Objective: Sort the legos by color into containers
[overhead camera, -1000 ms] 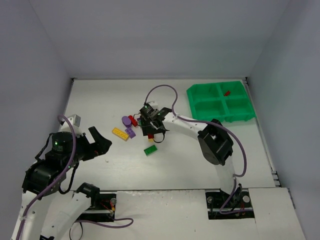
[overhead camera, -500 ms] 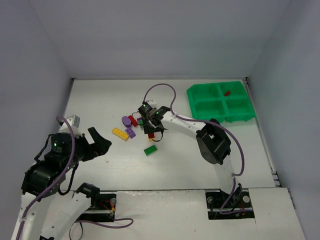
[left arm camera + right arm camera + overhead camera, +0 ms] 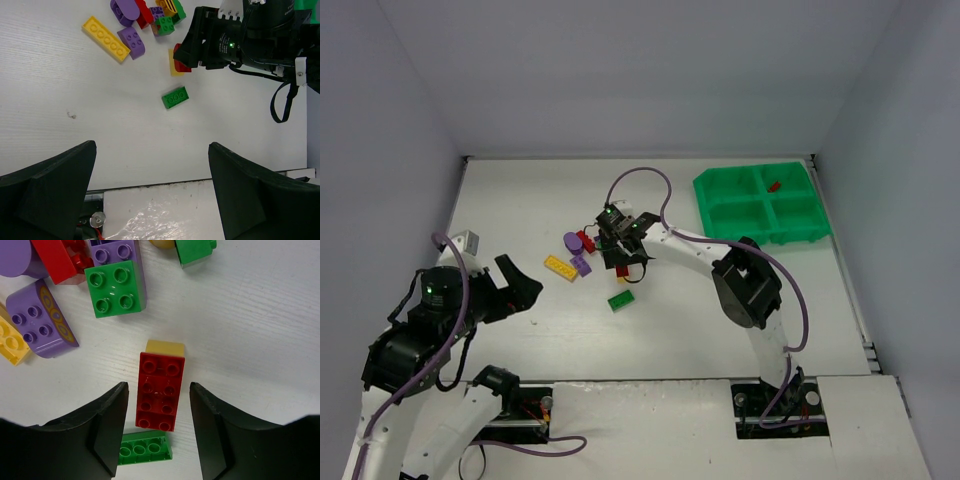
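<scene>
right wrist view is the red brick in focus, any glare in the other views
Right wrist view: the red brick is sharp, studs crisp, no glare; left wrist view: glare on the glossy strip at the bottom; top view: soft even light, the brick pile small, not blurred.

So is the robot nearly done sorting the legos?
Not nearly. Done: only one red brick lies in the green tray, in its far right compartment. In hand: the right gripper is open around a red 2x4 brick, not gripped yet. The left gripper is open and empty. Left: the purple, yellow, green and red bricks in the pile on the table.
</scene>
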Controlling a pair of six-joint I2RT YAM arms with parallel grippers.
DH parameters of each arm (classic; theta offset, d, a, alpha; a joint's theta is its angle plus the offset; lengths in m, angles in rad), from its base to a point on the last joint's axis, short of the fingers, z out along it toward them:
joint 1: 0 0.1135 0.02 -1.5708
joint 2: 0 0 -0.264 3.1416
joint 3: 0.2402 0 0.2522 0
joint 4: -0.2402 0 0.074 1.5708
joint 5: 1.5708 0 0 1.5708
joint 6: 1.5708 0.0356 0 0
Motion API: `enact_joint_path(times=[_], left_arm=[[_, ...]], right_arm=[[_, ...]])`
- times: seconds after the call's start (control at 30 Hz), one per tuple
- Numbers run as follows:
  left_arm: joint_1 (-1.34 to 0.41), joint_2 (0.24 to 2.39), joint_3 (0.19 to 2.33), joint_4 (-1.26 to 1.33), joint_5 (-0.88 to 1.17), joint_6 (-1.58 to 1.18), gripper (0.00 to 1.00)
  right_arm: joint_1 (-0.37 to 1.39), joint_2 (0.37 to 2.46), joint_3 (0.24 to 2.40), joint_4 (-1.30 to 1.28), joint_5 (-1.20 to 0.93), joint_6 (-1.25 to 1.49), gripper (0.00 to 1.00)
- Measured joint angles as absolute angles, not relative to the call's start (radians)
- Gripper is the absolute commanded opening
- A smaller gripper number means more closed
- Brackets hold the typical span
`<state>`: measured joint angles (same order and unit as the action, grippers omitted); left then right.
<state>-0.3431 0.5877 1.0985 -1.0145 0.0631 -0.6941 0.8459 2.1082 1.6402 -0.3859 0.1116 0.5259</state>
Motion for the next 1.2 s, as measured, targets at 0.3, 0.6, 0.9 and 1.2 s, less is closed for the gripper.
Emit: enact_joint_path(times=[0.3, 0.6, 0.9, 1.2], left_arm=[[-0.343, 0.581, 1.098, -1.016, 0.063, -0.700, 0.87], [-0.343, 0.582, 1.097, -1.016, 0.064, -0.705, 0.88], [-0.343, 0.591, 1.052, -0.969, 0.105, -0.715, 0.87], [-0.343, 0.614, 0.880, -0.624, 0.263, -0.745, 0.86]], right_arm=[[0.846, 2.119, 1.641, -0.386, 0.105, 0.522, 0.35], [0.846, 2.127, 1.642, -0.385, 0.096, 0.519, 0.09], [0.834, 2.080, 1.602, -0.324, 0.018, 0.490, 0.00], [0.707, 1.706, 1.344, 0.016, -0.311, 0.451, 0.00]])
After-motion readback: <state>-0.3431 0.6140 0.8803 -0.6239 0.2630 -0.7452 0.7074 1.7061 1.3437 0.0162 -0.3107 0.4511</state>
